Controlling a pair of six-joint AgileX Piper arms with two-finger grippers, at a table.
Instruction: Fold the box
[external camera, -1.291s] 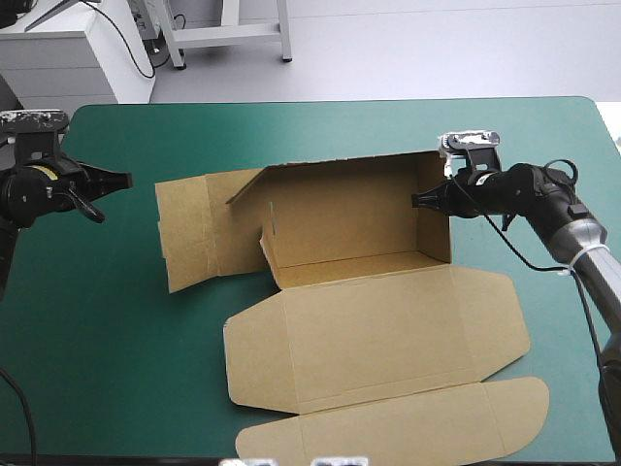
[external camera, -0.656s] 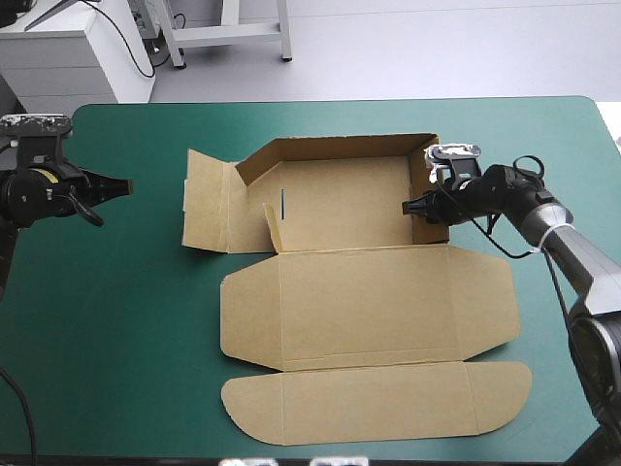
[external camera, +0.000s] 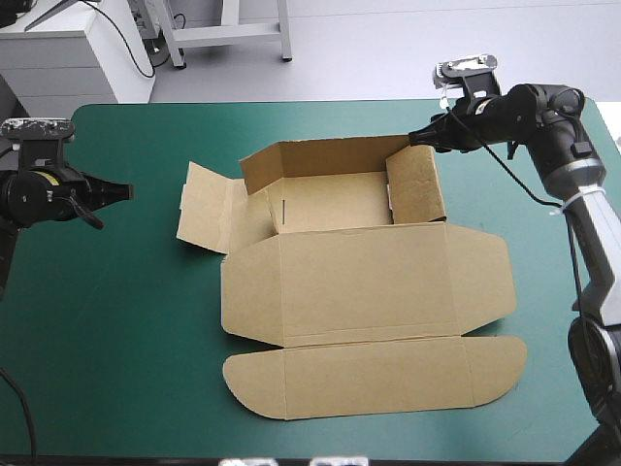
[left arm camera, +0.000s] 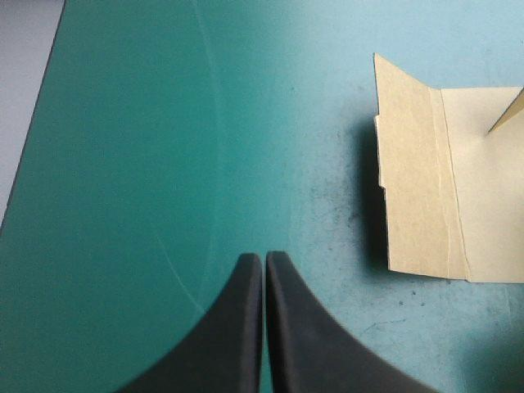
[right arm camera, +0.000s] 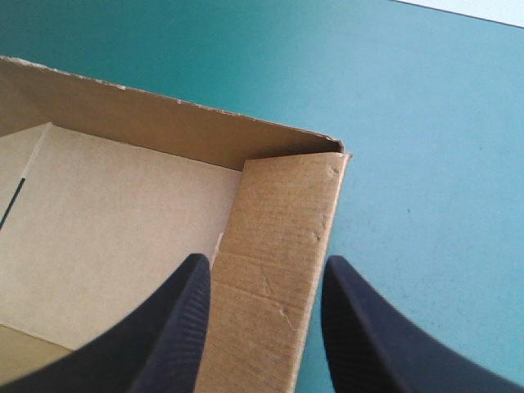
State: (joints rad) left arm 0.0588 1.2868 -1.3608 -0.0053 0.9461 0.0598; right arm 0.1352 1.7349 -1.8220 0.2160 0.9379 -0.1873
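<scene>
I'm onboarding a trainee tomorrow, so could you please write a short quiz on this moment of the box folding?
1. True or false: the left gripper is shut on the box.
2. Which end wall of the box stands raised? A) the left one B) the right one C) both
3. Fill in: the right gripper has its fingers ___, one on each side of the right wall.

Key
1. False: it is shut over the bare teal-green cover, apart from the box.
2. B
3. open
</scene>
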